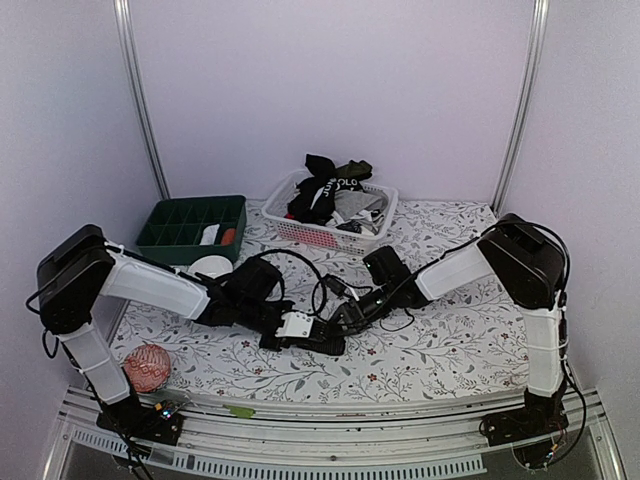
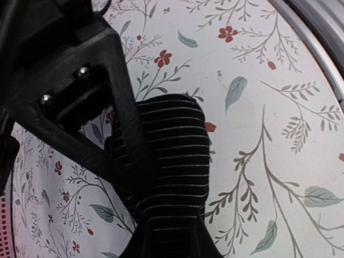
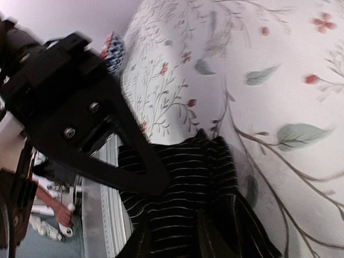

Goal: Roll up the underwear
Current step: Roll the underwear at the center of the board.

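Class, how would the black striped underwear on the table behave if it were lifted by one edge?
Probably floppy: the striped underwear bunches into soft folds in both wrist views. Likely light, since it looks like thin knit. Its ribbed cloth should grip rather than slip.

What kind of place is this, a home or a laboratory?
Most likely a laboratory test booth, not a home: two robot arms are bolted to a metal rail, plain white panels with metal poles enclose it, and a flowered cloth and laundry basket only imitate a home.
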`<state>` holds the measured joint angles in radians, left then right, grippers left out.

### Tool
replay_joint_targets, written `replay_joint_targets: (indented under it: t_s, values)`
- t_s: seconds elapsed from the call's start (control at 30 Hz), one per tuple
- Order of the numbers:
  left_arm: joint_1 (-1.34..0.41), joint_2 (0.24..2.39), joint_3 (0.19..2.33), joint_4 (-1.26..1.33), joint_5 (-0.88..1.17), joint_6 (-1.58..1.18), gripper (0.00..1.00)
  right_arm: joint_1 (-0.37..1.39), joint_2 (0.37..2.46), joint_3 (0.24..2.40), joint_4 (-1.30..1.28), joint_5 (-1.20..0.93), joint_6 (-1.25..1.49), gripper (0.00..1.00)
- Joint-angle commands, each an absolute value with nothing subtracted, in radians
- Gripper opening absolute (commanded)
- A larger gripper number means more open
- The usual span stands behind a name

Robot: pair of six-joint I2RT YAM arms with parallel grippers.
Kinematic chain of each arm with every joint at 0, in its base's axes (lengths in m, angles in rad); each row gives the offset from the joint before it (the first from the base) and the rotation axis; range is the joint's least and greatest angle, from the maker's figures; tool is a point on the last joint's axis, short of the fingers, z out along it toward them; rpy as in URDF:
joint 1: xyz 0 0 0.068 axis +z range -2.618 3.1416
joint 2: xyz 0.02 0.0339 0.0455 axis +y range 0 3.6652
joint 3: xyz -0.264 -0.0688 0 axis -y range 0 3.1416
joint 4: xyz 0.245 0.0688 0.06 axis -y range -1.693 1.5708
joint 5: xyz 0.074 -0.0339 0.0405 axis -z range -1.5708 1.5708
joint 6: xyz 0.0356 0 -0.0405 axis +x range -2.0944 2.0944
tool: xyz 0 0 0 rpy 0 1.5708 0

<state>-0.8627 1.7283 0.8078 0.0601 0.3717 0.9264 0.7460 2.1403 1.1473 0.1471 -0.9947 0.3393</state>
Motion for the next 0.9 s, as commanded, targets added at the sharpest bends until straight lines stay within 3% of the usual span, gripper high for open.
replay_joint_targets:
  t_s: [0.0,0.17,0.27,0.5,0.63,0.87]
  values:
    - [-0.872,1.748,0.838,-0.125,0.370,0.976,0.05,0.727,1.991,1.028,0.142,-0.636,0.275,0.43]
    - [-0.861,1.794,0.935,-0.318,0.437,0.976,0.02,0.727,1.784,0.934,0.141,-0.470,0.196,0.65]
    - [-0.839,1.844,1.021,-0.423,0.503,0.968,0.02,0.728,1.656,0.856,0.131,-0.401,0.167,0.74]
    - [-0.760,2.026,1.252,-0.700,0.676,0.970,0.01,0.852,1.500,0.751,0.141,-0.286,0.043,0.75]
    - [-0.720,2.136,1.390,-0.879,0.736,1.027,0.01,0.921,1.552,0.775,0.158,-0.245,-0.061,0.75]
    - [-0.696,2.233,1.488,-0.976,0.758,1.047,0.01,0.948,1.715,0.898,0.172,-0.292,-0.144,0.77]
